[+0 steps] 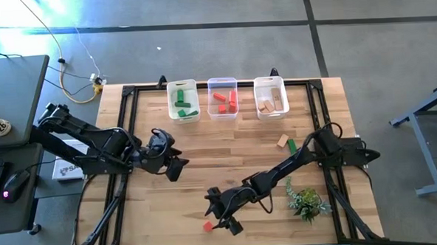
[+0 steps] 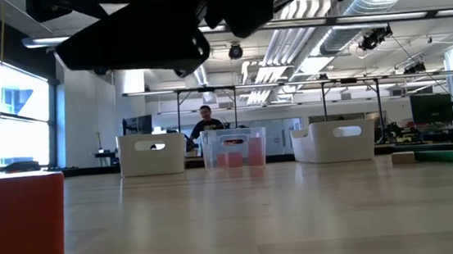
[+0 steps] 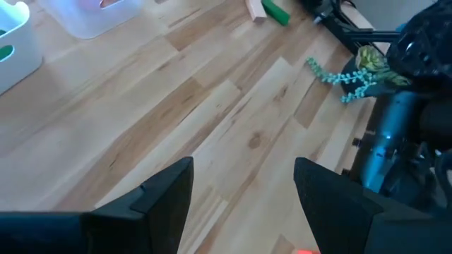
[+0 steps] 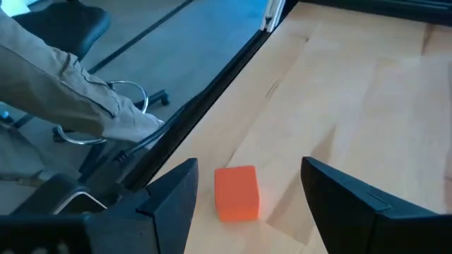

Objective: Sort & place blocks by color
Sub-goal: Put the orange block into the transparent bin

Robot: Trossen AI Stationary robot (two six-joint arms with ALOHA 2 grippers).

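Observation:
A red block (image 1: 207, 226) (image 4: 236, 192) lies on its side near the table's near edge, filling the left of the low view (image 2: 18, 232). My right gripper (image 1: 219, 215) (image 4: 248, 165) hovers open just short of it, a finger on either side, touching nothing. My left gripper (image 1: 177, 167) (image 3: 244, 164) hangs open over bare wood at mid-left. A tan block (image 1: 282, 140) and a green block (image 1: 292, 145) lie side by side on the table at the right. Three bins stand at the far edge: green blocks (image 1: 183, 102), red blocks (image 1: 223, 100), tan blocks (image 1: 271, 99).
A small leafy plant (image 1: 307, 201) lies near the right arm at the near right. A black frame (image 1: 128, 93) runs round the tabletop. Beyond the near edge a person's beige trouser leg shows. Bare wood lies between the bins and the grippers.

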